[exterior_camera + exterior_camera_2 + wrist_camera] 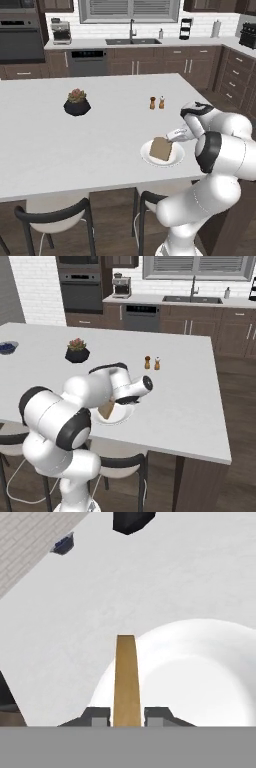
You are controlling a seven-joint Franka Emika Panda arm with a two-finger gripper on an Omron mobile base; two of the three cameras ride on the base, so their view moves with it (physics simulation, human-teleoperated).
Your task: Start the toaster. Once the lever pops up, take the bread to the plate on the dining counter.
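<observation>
Holding the bread slice [125, 679] edge-on between its fingers, the claw [126, 716] stands narrow, clamped on the slice over the white plate [200, 662]. From the left base view the bread slice appears to lean on the plate near the front edge of the dining desk [75, 145]. Judging by this, toasting and carrying seem done; what seems left is letting go and pulling clear. A potted succulent [77, 102] and two shakers [157, 103] sit well apart.
</observation>
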